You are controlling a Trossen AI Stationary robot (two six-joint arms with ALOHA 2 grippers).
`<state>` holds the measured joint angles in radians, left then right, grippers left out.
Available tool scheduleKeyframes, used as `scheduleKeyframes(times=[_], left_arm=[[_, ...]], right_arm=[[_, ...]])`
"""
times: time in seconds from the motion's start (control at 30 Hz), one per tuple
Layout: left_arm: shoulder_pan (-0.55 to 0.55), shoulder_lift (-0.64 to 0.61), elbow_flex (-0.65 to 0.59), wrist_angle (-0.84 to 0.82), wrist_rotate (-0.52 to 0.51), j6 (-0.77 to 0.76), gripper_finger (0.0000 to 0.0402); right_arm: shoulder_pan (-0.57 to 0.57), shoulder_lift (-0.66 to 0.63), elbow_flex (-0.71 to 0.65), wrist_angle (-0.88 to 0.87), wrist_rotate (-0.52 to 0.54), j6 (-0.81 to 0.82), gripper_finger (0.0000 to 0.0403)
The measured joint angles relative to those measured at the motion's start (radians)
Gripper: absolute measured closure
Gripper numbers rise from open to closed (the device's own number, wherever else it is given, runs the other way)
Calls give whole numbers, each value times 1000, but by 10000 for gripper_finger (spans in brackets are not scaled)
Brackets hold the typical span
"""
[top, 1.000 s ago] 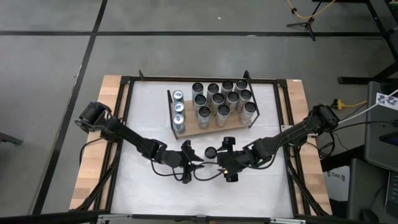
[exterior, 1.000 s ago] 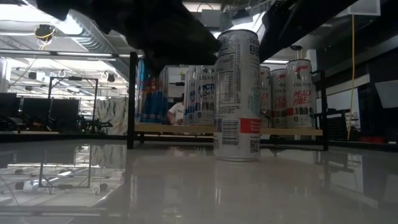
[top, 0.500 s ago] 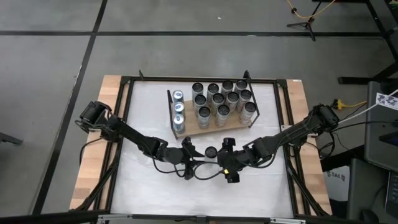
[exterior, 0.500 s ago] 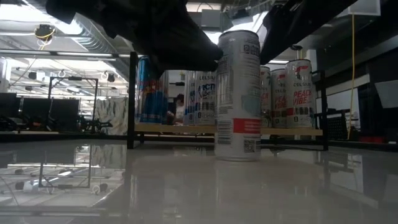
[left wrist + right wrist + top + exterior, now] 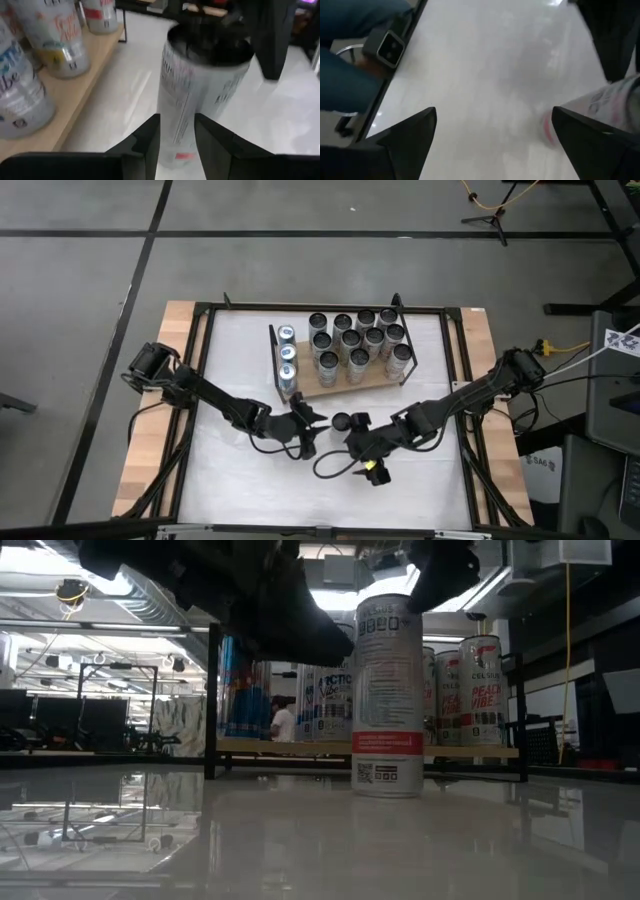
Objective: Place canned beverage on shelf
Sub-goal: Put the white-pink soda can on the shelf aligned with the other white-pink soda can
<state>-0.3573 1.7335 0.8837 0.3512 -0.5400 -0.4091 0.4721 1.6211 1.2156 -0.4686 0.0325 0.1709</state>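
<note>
My right wrist view is blurred, its edge cropping the can point(image 5: 615, 107). In the low view, dark arms hide the shelf's point(image 5: 300, 746) upper frame.

"CELSIUS" and what looks like "PEACH VIBE" on a shelved can point(image 5: 481, 690)

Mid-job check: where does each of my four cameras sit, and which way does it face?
High: overhead, straight down on both arms and the light-brown wooden shelf.
Low: tabletop height, facing the tall white printed can.
Left wrist: left end effector pointing at that can.
Right wrist: right end effector open beside it.
All four show the can.
</note>
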Motion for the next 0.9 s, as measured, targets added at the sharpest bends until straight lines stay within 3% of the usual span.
scheduleKeyframes(times=[0.33,0.6,0.9], left_arm=[[-40,-19,0,-80,50,-7,289],[-73,-19,0,-38,101,-48,289],[-71,-12,0,67,95,-53,289]], right_arm=[[0,-20,0,-175,-43,42,13],[-7,-18,0,-218,224,58,13],[-46,-16,1,-178,245,37,13]])
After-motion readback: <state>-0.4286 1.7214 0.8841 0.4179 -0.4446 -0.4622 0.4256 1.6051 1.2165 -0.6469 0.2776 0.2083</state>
